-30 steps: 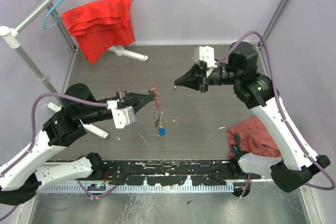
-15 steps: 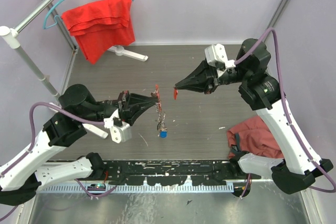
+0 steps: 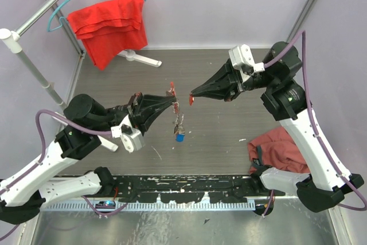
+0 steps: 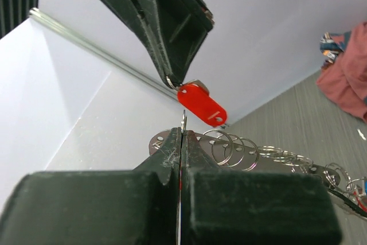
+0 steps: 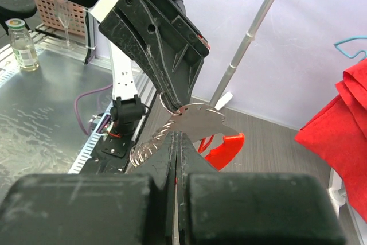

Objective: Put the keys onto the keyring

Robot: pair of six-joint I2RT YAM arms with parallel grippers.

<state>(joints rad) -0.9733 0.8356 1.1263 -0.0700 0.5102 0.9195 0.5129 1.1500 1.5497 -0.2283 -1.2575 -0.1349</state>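
My left gripper [image 3: 171, 103] is shut on a thin silver ring [image 4: 183, 123] of the keyring. The keyring is a flat metal plate with holes [image 4: 269, 162] carrying several rings. Keys and a blue tag [image 3: 179, 137] hang below it above the table. My right gripper [image 3: 192, 93] is shut on a key with a red tag [image 3: 191, 101]. Its tip is a few centimetres from the left gripper's tip. In the left wrist view the red tag [image 4: 200, 103] hangs just above my shut jaws. In the right wrist view the plate [image 5: 200, 120] lies right at my shut jaws, with a red piece [image 5: 225, 146] behind it.
A red cloth [image 3: 109, 24] hangs on a blue hanger at the back left, above a white stand foot [image 3: 140, 57]. A dull red cloth [image 3: 276, 147] lies at the right near the right arm's base. A black rail [image 3: 183, 190] runs along the near edge.
Both wrists have turned and the right arm's elbow has swung right. The two tips stayed close together. The hanging bunch with the blue tag has risen slightly.
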